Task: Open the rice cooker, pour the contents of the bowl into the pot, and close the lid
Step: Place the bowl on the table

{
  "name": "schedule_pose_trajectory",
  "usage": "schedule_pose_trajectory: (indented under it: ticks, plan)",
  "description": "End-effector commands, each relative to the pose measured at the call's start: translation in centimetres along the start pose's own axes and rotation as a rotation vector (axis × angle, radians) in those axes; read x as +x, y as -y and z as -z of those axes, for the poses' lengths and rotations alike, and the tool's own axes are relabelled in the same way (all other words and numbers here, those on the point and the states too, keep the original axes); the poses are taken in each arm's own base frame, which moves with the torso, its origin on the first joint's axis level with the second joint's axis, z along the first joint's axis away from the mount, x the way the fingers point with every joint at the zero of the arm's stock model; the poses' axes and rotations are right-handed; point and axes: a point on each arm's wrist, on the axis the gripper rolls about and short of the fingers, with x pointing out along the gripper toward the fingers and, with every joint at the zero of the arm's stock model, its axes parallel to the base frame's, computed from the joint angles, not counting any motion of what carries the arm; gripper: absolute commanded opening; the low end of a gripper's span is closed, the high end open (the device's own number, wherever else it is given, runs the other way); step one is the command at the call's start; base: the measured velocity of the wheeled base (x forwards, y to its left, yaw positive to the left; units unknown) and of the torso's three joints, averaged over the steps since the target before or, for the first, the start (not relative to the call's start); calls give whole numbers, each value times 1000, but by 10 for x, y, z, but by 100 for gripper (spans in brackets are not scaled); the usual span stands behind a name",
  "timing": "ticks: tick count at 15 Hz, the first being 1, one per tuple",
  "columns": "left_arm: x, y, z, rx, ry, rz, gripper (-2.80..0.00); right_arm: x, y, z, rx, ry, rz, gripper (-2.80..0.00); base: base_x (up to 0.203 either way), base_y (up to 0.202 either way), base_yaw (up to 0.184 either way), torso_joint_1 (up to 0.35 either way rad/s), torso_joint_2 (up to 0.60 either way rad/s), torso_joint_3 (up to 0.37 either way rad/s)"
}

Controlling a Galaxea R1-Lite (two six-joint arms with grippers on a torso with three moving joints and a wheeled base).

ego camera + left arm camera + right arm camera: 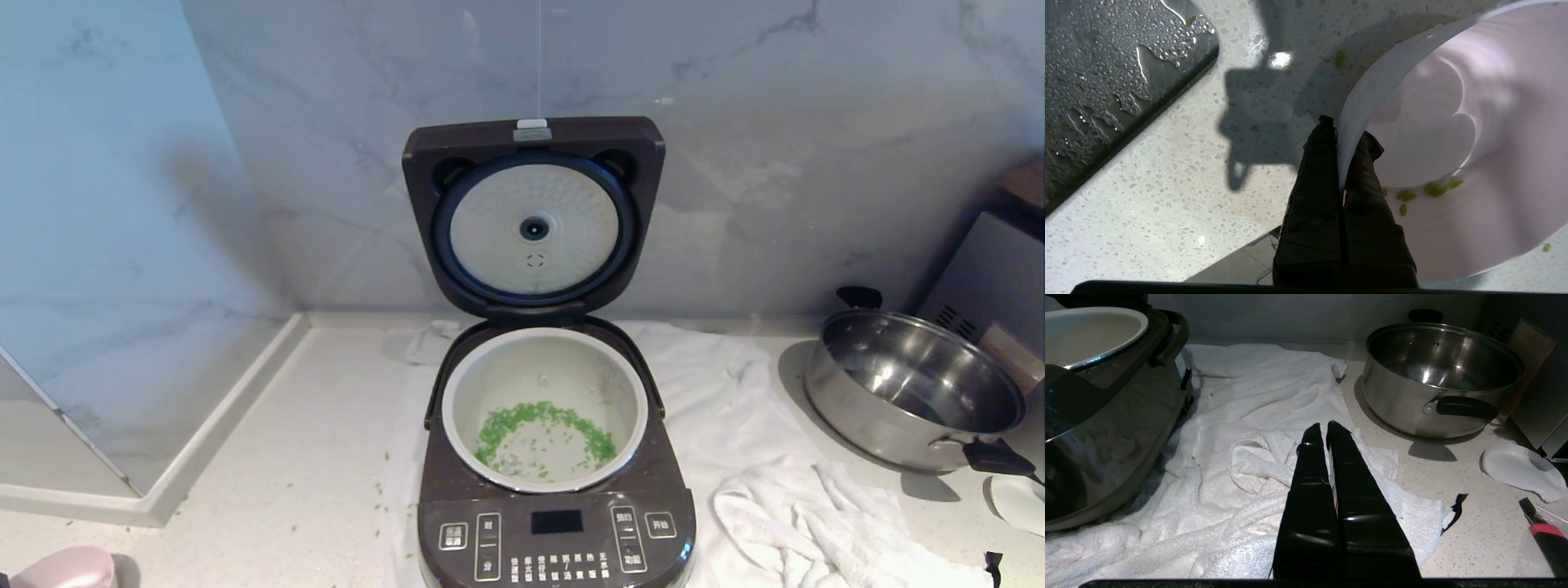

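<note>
Speckled counter [269, 457] held the rice cooker [555, 523], lid [535, 216] up, green bits [539, 429] in the pot [545, 367]. Left gripper [1341, 163] pinched the pink bowl [1453, 134] rim low at the counter's left edge; a thin-rim grip could slip and scatter leftover bits. Right gripper [1323, 433], fingers pressed together, was parked over the towel [1241, 416]. Steel pan [910, 392] sat well clear.

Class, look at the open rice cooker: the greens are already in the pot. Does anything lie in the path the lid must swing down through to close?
Nothing visible does. The lid stands upright at the back, and the pot rim below it is bare, with only green bits on its floor. The left gripper holds the pink bowl away from the cooker.
</note>
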Motion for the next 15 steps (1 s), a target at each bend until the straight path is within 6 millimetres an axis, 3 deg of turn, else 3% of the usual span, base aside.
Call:
schedule_pose_trajectory:
  ticks: [1,2,8,15]
  plan:
    - [-1,0,-1,1,5,0,-280,0,0,0,-1,-1,-1,-280,0,0,0,0,0,0]
    - [-3,0,-2,2,14,-2,0,0,0,0,0,-1,-1,-280,0,0,0,0,0,0]
    - [-18,0,-13,-5,76,-11,0,0,0,0,-1,-1,-1,-280,0,0,0,0,0,0]
    - [-75,23,-9,55,111,98,0,0,0,0,-1,-1,-1,-280,0,0,0,0,0,0]
